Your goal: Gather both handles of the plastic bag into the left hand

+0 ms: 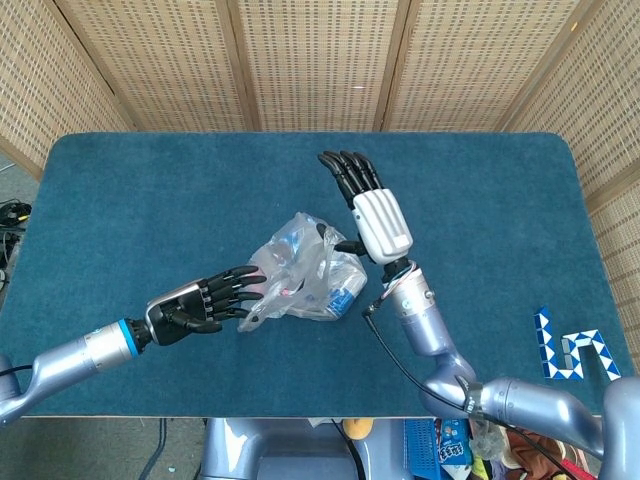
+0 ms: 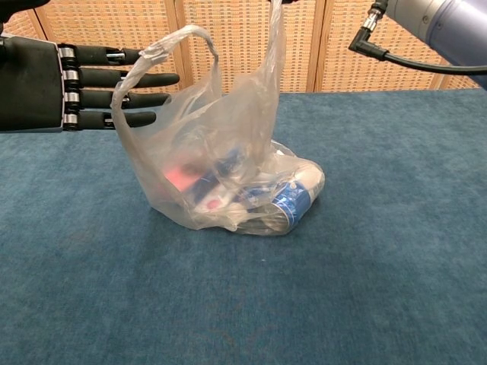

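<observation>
Woven wicker wall panels [image 1: 310,60], blue carpeted table [image 1: 150,190], clear plastic bag [image 2: 221,167]

Tabletop [image 1: 150,190] deep teal-blue carpet. Bag [image 2: 221,152] clear, pink and blue-white items inside. Left hand [image 1: 205,300] black, blue wrist band; right hand [image 1: 370,205] black fingers, white back. Blue-white zigzag toy [image 1: 575,350] at 4 o'clock. Screen [image 1: 310,60] tan wicker.

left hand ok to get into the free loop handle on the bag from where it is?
Probably yes. The left hand is open, fingers extended level with the free handle, fingertips right at its edge. Nothing stands between them. The right hand holds the other handle up, clear of that path.
</observation>
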You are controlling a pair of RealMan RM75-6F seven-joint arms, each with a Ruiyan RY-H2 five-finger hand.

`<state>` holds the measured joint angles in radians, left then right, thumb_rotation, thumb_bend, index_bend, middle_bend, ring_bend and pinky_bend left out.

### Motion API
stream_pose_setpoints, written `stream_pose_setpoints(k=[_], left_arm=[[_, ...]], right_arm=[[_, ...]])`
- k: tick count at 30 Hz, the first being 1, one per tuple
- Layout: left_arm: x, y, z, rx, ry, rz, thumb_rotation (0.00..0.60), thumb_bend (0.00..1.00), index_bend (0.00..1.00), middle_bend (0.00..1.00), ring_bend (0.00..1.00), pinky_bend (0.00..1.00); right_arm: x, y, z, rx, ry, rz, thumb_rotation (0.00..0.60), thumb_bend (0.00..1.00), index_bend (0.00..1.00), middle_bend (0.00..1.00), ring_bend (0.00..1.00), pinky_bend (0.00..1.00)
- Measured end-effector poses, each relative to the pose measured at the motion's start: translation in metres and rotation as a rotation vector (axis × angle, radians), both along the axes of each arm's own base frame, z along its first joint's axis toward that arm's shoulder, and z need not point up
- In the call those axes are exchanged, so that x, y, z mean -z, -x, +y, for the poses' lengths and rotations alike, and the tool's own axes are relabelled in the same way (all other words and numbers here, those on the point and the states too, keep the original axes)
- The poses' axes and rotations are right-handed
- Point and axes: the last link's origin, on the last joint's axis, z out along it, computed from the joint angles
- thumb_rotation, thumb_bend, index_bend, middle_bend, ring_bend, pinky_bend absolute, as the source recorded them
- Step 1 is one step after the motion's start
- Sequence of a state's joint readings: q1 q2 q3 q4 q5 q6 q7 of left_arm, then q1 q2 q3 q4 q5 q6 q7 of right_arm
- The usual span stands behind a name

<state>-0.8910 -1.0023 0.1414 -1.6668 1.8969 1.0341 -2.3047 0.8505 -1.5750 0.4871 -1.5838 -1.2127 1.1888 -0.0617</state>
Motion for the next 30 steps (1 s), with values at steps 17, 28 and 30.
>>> stream_pose_setpoints(k=[17, 28, 30], left_arm=[[0.009, -0.021, 0.008, 0.114, 0.102, 0.035, 0.600, 0.00, 0.17, 0.16, 0.20, 0.33], [0.022, -0.029, 0.016, 0.127, 0.171, 0.024, 0.600, 0.00, 0.16, 0.15, 0.19, 0.33], [0.024, -0.031, 0.018, 0.151, 0.195, 0.013, 0.600, 0.00, 0.16, 0.15, 0.19, 0.33]], right_arm=[[0.001, 0.000, -0.001, -0.004, 0.008, 0.016, 0.600, 0.40, 0.00, 0.11, 0.06, 0.01], [0.001, -0.003, -0.002, -0.008, 0.009, 0.021, 0.600, 0.40, 0.00, 0.11, 0.06, 0.01], [0.002, -0.004, -0.002, -0.009, 0.007, 0.022, 0.600, 0.40, 0.00, 0.11, 0.06, 0.01]])
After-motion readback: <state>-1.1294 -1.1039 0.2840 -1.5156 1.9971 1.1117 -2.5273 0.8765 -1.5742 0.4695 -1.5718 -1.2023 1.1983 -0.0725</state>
